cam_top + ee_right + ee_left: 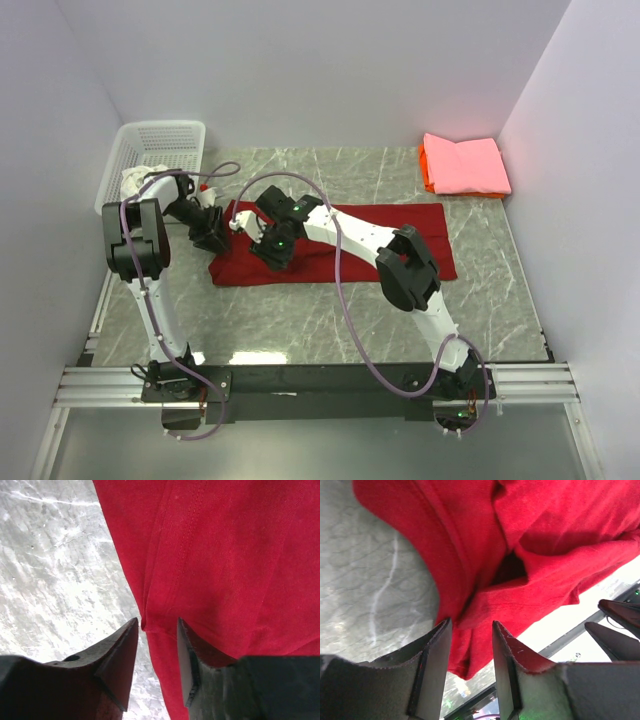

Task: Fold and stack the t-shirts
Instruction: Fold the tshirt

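Your deep red t-shirt (310,268) lies spread across the middle of the worktop (300,330). Its long side runs from 9 to 3 o'clock, and its 9 o'clock end is bunched and creased. Both arms reach down to that bunched end.

The left end effector (470,625) has its fingers partly open. A raised fold of the red cloth shows in the gap, but the fingers stand wider than the fold, so you are holding nothing there. The right end effector (157,622), just beside it toward 3 o'clock, is also partly open. It sits over the shirt's stitched edge where cloth meets marble and grips nothing.

Well apart, at 2 o'clock from the red shirt, a folded pink t-shirt (468,165) lies on an orange t-shirt (425,172). At 10 o'clock the white basket (160,140) stands in the corner with a white t-shirt (140,182) crumpled inside.
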